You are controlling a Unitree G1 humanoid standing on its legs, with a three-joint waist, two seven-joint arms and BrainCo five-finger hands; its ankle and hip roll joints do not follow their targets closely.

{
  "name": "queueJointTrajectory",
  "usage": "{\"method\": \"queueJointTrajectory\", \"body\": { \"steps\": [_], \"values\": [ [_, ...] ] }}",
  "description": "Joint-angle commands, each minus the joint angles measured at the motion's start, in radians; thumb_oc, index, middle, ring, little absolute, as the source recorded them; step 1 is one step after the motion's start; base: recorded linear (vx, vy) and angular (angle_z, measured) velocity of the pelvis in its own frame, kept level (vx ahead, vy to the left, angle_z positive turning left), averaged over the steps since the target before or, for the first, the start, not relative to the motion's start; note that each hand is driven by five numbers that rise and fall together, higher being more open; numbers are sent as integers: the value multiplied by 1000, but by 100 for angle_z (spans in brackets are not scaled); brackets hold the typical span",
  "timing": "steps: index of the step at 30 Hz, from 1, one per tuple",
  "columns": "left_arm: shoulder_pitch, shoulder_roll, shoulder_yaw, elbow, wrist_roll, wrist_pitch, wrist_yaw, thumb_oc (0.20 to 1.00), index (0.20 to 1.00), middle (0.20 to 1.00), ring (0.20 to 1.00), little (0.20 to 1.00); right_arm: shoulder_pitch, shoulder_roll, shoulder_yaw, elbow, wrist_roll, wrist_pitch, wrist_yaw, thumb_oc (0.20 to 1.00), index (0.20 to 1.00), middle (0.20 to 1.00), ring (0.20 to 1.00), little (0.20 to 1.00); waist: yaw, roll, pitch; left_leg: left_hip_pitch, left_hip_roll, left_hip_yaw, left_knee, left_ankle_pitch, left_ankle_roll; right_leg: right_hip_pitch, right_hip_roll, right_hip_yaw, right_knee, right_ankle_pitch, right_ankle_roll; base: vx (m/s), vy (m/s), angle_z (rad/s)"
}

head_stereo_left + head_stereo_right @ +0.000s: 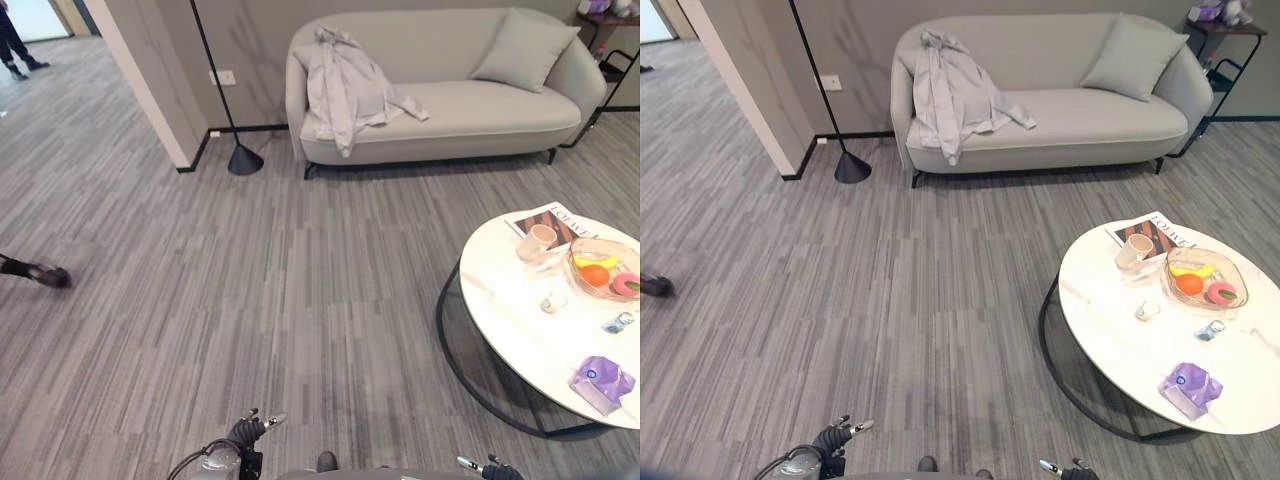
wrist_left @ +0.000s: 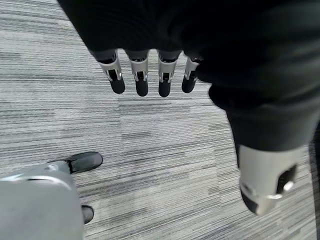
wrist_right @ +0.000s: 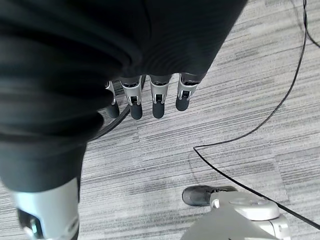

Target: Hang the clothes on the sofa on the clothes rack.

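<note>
Grey sofa (image 1: 480, 110) | pale grey jacket (image 1: 345, 85) draped, crumpled

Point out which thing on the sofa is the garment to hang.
The pale grey jacket, crumpled over the sofa's left end and backrest. The other thing, a square cushion, leans at the right end.

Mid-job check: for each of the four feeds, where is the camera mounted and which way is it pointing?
Left eye view: on the head, looking down at the pale grey garment draped over the light grey sofa; left hand at the bottom edge.
Right eye view: same scene from slightly aside, with the round white table.
Left wrist view: along the left hand toward the grey striped floor.
Right wrist view: along the right hand, toward the floor.
Both wrist views share the floor.
</note>
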Motion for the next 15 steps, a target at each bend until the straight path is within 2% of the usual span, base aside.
{"method": "queueJointTrajectory", "body": {
  "steps": [1,7,15],
  "values": [
    [-69,7,-26,20,6,-32,-7,1000,1000,1000,1000,1000,-28,-20,31,1,7,-28,4,1000,1000,1000,1000,1000,-11,6,-16,30,34,16,0,-58,-80,-5,-70,22,-11,17,136,0,0,0],
    [-62,6,-10,2,-15,-34,8,1000,1000,1000,1000,1000,-15,-21,24,-8,1,-29,-5,1000,1000,1000,1000,1000,-8,7,-18,37,33,15,0,-62,-78,-1,-70,27,-10,16,137,30,1,-3],
    [-61,-6,-12,36,24,-30,31,1000,1000,1000,1000,1000,-22,-26,25,-32,-21,-32,-23,1000,1000,1000,1000,1000,-11,11,-21,44,35,18,0,-66,-79,2,-71,32,-13,16,136,25,3,-4]
  ]
}}
